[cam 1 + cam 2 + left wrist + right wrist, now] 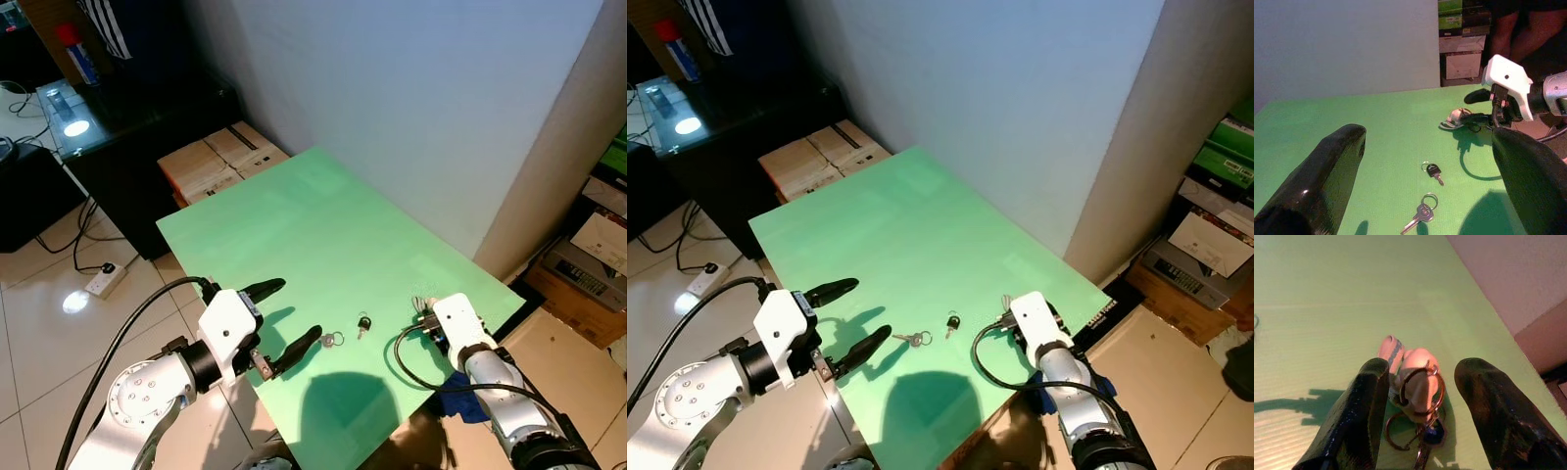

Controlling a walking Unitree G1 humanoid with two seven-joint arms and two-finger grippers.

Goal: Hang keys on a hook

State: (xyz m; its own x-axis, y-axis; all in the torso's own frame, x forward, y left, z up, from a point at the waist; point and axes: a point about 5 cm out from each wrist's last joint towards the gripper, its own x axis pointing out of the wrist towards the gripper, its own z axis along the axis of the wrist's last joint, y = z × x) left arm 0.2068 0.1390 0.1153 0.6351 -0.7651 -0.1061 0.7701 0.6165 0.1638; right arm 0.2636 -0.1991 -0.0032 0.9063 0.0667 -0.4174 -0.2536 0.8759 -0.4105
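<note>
Silver key (331, 341): flat on the green table, low in the middle of the left eye view, ring beside it, close to the left gripper's near finger.
Black key (363, 324): flat on the table, just to the right of the silver key, not touching it.
Key bunch (1418, 406): rings and a small pink charm, low in the middle of the right wrist view, lying on the table between the right gripper's two fingers.
Right gripper (1422, 413): lower right of the left eye view, at the table's near right edge; fingers a little apart, one on each side of the key bunch, not clearly squeezing it.
Left gripper (284, 321): lower left of the left eye view, over the table's near edge; fingers spread wide, holding nothing.
Table (323, 225): green top, slanting from upper left to lower right.
Boxes (216, 162): brown, on the floor beyond the table's far corner.
Wall (411, 98): pale, behind the table.
Power strip (106, 279): white, on the tiled floor at the left.
</note>
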